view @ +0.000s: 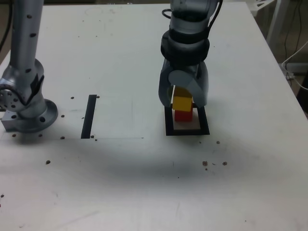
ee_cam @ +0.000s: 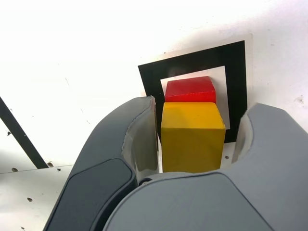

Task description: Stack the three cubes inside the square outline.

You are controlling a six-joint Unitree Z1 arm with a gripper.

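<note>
Pincer (view: 183, 98) at frame centre-right, jaws spread around yellow cube (view: 182, 103), gap one side, grip uncertain. Yellow cube sits atop red cube (view: 183, 115) inside square outline (view: 187, 131). Green cube unseen.

Matte yellow cube (ee_cam: 192, 137) and red cube (ee_cam: 189, 89), smooth grey plastic fingers (ee_cam: 139, 139), black tape outline (ee_cam: 237, 86).

No text, label, brand, number or sign can be read in either view. The yellow cube (ee_cam: 192, 137), the red cube (ee_cam: 190, 89), the black square outline (ee_cam: 236, 91), the straight black tape strip (view: 89, 116) and the grey hand (ee_cam: 197, 139) all show plain, unmarked surfaces; the white table has small dark spots.
</note>
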